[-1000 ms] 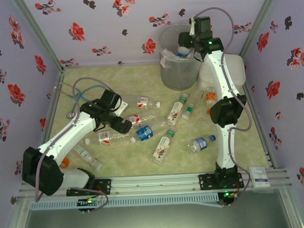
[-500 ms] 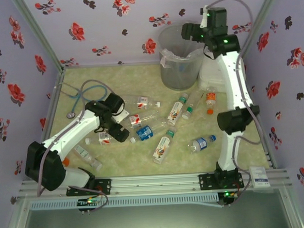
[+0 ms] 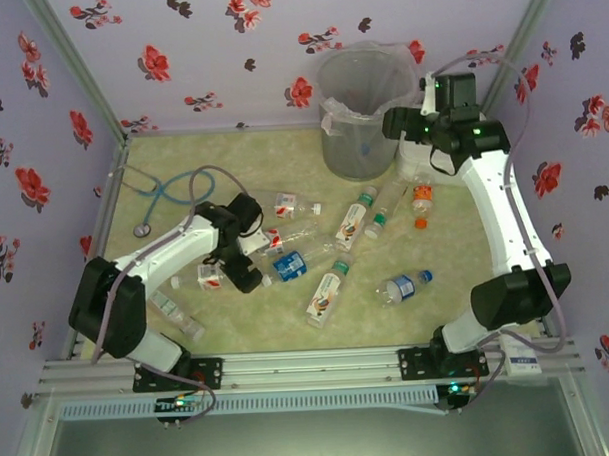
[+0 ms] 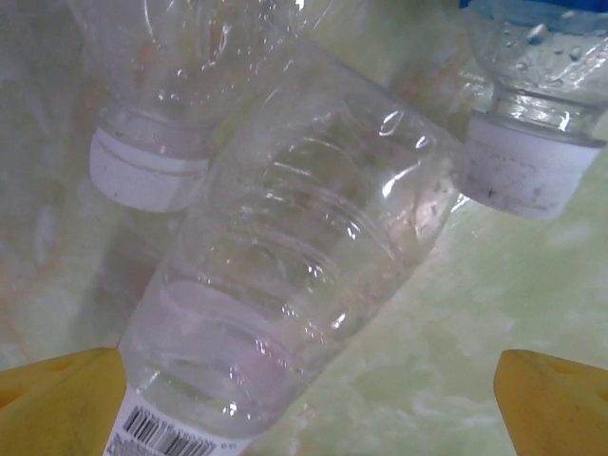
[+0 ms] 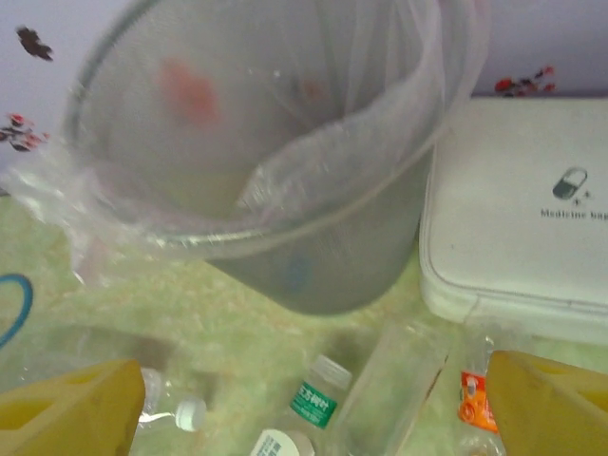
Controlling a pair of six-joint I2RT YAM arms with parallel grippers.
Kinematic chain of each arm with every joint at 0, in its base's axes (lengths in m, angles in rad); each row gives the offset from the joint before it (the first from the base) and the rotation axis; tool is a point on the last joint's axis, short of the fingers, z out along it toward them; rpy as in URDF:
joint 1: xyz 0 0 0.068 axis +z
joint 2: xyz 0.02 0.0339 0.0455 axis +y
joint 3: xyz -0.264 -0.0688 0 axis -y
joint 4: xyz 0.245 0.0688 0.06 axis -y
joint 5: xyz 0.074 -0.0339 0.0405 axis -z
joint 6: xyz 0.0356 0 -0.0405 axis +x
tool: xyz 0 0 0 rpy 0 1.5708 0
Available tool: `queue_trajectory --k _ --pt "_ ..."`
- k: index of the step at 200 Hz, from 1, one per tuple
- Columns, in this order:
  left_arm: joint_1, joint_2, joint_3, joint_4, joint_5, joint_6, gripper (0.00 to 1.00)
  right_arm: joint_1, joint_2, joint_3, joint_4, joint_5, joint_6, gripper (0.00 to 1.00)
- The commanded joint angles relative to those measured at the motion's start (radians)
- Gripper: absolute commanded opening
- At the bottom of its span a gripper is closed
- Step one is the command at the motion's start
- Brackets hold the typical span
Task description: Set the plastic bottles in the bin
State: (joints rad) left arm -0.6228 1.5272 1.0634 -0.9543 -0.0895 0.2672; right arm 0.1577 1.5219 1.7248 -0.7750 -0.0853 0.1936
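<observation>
Plastic bottles (image 3: 327,293), small, clear, coloured labels and caps

I see a clear, glossy, ribbed plastic bottle (image 4: 304,247) mid-frame, a translucent grey plastic bin (image 5: 323,261) with a filmy, crinkled liner (image 5: 380,114) upper centre, and a smooth white box (image 5: 513,218) on the right.

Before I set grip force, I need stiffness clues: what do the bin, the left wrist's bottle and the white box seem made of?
Bin: translucent grey plastic, smooth; light passes through its wall; clear crinkled film bag lines it.
Bottle: thin clear plastic, glossy, ribbed, with glints.
Box: white, matte, probably rigid plastic, judging by rounded moulded edges.
</observation>
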Motion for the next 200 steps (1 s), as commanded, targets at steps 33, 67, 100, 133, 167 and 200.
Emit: queue_trajectory --k 33,67,100,133,167,200 --pt "0.003 0.043 -0.033 0.109 -0.051 0.067 0.93 -0.011 -0.117 -0.131 0.075 0.002 0.054 0.93" --pt "0.019 0.051 -0.040 0.125 -0.066 0.070 0.87 -0.011 -0.142 -0.153 0.076 0.005 0.065 0.93" --pt "0.023 0.069 -0.043 0.142 -0.057 0.084 0.80 -0.012 -0.153 -0.160 0.083 0.007 0.071 0.93" --pt "0.032 0.087 -0.006 0.120 -0.069 0.073 0.71 -0.011 -0.166 -0.163 0.073 0.009 0.075 0.93" --pt "0.037 0.035 0.075 0.083 -0.053 0.061 0.62 -0.011 -0.186 -0.164 0.074 0.006 0.082 0.93" --pt "0.036 -0.047 0.148 0.067 -0.018 0.053 0.60 -0.011 -0.200 -0.172 0.080 -0.095 0.090 0.92"
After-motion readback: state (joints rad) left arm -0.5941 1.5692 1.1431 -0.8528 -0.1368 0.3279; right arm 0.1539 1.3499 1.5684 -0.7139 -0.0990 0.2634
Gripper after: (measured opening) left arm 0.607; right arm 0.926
